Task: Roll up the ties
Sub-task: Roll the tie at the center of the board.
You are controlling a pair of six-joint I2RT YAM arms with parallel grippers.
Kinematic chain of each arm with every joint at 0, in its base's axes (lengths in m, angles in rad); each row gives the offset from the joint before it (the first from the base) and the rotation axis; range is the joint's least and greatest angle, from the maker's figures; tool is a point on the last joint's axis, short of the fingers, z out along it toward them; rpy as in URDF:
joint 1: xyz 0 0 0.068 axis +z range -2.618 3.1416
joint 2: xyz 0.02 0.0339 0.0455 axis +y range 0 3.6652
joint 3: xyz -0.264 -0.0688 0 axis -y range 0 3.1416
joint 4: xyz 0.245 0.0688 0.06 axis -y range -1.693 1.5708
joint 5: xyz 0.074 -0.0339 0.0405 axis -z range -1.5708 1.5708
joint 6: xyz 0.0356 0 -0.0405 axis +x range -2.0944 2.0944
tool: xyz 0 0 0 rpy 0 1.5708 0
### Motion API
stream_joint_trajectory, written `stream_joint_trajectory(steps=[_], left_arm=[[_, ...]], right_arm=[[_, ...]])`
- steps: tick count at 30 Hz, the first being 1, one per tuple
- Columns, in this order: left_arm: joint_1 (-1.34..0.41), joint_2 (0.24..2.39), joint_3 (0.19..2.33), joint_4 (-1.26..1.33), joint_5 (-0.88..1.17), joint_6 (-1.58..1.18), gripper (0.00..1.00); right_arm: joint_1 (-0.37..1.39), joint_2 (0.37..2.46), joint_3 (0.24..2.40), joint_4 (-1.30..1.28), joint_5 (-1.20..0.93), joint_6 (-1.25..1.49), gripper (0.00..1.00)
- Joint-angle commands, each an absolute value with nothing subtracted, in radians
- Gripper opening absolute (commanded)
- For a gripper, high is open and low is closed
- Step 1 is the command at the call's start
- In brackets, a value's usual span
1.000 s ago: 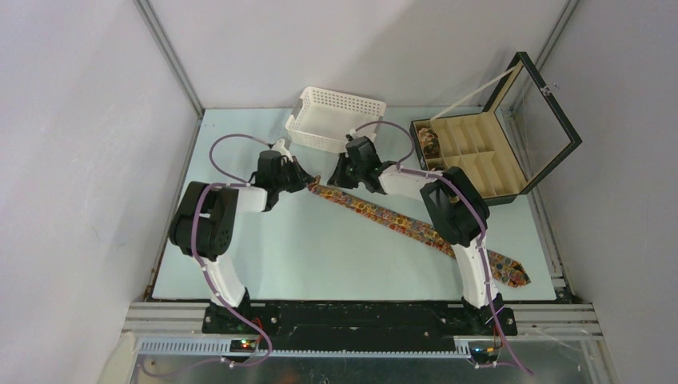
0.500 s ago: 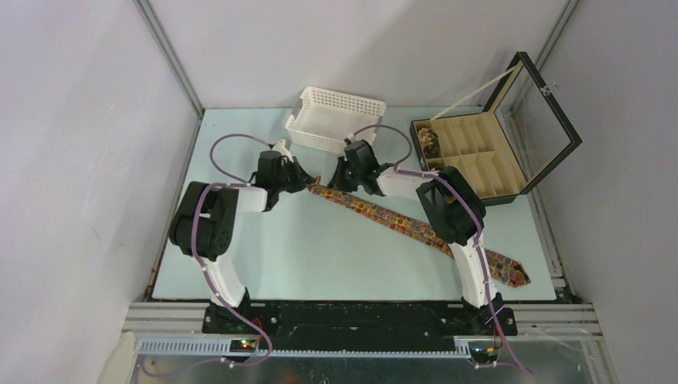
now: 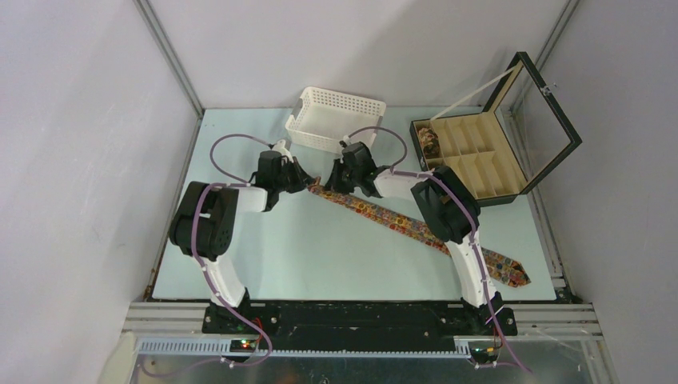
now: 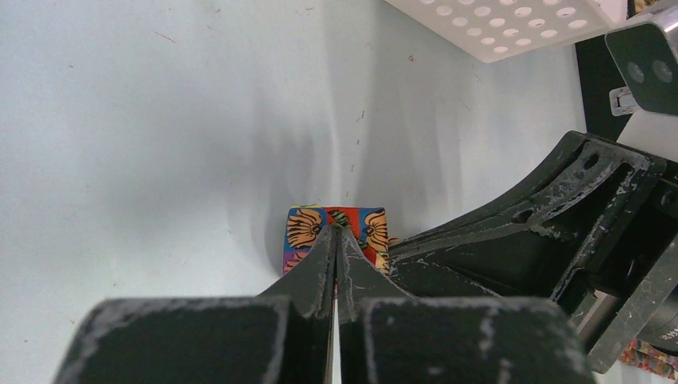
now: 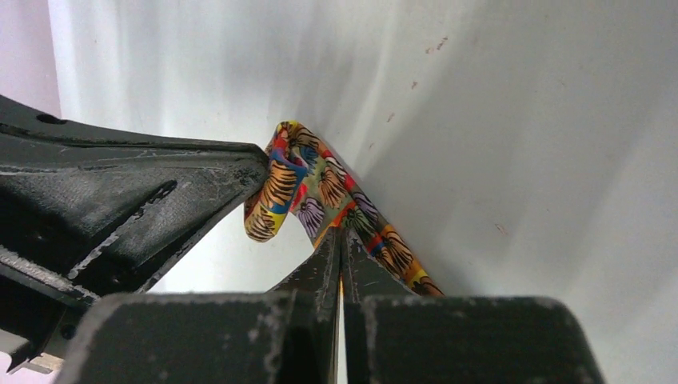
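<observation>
On the bench [image 3: 264,264], the left end effector [image 3: 307,183] clamps the folded end of the necktie [image 3: 400,223]; the right end effector [image 3: 329,183] seemingly pinches it alongside.

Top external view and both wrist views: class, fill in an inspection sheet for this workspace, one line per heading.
Surface: pale blue table, a few small marks.
Job's things: patterned tie lying diagonally, narrow end curled; one rolled tie in a box compartment.
Clutter: white perforated basket and open black box at the far edge.
Grippers: left gripper and right gripper both shut on the tie's narrow end.
Cables: purple cables loop over both arms.
Surroundings: plain white walls.
</observation>
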State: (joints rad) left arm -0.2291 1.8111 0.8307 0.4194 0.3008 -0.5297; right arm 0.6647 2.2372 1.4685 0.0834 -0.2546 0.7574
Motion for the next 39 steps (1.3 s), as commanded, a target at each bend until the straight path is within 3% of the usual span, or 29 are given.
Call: stream_joint_trajectory(steps=[1,19,39], left_arm=[[-0.237,1.786,0.852,0.428,0.322,-0.503,0.00],[-0.236,1.777,0.853,0.420,0.320,-0.493,0.00],[-0.243,1.767,0.847,0.421,0.331,-0.481,0.00]], right_arm=[[0.667,2.172,1.431,0.168,-0.275,0.715,0.00],[0.663,2.018,1.291,0.119,-0.149,0.693,0.00],[0.669,2.191,1.394,0.102,-0.233,0.705,0.00]])
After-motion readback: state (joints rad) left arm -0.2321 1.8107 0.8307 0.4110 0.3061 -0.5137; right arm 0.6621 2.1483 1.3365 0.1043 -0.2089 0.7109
